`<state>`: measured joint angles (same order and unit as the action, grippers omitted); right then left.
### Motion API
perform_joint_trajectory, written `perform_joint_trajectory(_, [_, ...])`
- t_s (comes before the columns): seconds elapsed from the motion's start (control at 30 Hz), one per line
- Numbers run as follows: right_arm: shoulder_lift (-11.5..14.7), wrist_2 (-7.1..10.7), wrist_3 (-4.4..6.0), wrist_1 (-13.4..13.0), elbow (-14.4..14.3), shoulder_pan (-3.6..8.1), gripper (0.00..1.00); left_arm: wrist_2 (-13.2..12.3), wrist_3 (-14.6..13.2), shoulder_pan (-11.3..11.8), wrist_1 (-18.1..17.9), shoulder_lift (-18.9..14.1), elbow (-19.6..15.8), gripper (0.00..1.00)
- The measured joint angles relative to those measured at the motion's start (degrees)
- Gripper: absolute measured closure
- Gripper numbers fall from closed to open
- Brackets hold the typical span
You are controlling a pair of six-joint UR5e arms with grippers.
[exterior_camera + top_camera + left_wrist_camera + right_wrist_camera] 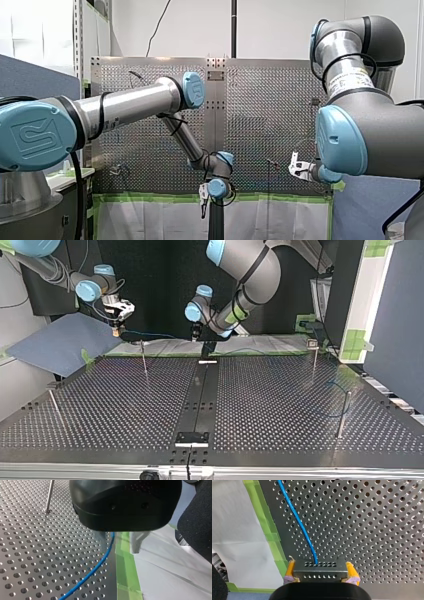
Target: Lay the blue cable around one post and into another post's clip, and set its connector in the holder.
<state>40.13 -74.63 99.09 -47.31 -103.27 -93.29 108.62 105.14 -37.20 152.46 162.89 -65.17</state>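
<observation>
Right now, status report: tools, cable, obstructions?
Right tool shut on perforated grey metal connector. Left tool open around thin blue cable. No obstruction visible.

My left arm [125, 102] reaches in long and nearly level, then bends at the elbow down to a wrist near the middle. There the left gripper [118, 546] points downward, its metal fingers [137, 542] standing apart. My right arm [370, 130] is folded close, its wrist low at the side. The right gripper [320, 566] has its yellow pads [290, 567] pressed against both sides of the connector [320, 572] — clamped square between them.
</observation>
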Motion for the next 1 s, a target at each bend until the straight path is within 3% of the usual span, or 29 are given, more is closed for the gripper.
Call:
perform_joint_trajectory(0.4, [-0.01, 0.0, 0.04, -0.04, -0.01, -0.01, 1.0, -0.38, 0.22, 0.15, 0.04, 0.0, 0.95, 0.63])
perform_joint_trajectory(0.47, [0.0, 0.0, 0.05, -0.07, -0.01, 0.0, 1.0, -0.39, 0.21, 0.16, 0.13, 0.0, 0.96, 0.77])
perform_joint_trajectory(0.5, [-0.01, 0.0, 0.06, -0.09, 0.0, 0.0, 1.0, -0.4, 0.21, 0.16, 0.16, 0.0, 0.95, 0.77])
perform_joint_trajectory(0.57, [0.0, 0.0, 0.07, -0.1, 0.0, 0.0, 1.0, -0.4, 0.22, 0.18, 0.16, 0.0, 0.95, 0.96])
perform_joint_trajectory(0.63, [0.0, 0.0, 0.07, -0.09, 0.01, 0.0, 1.0, -0.42, 0.22, 0.2, 0.12, 0.0, 0.96, 1.0])
perform_joint_trajectory(1.0, [0.0, 0.0, 0.08, -0.17, 0.02, 0.0, 1.0, -2.16, 0.18, 0.48, -0.01, 0.0, 0.96, 1.0])
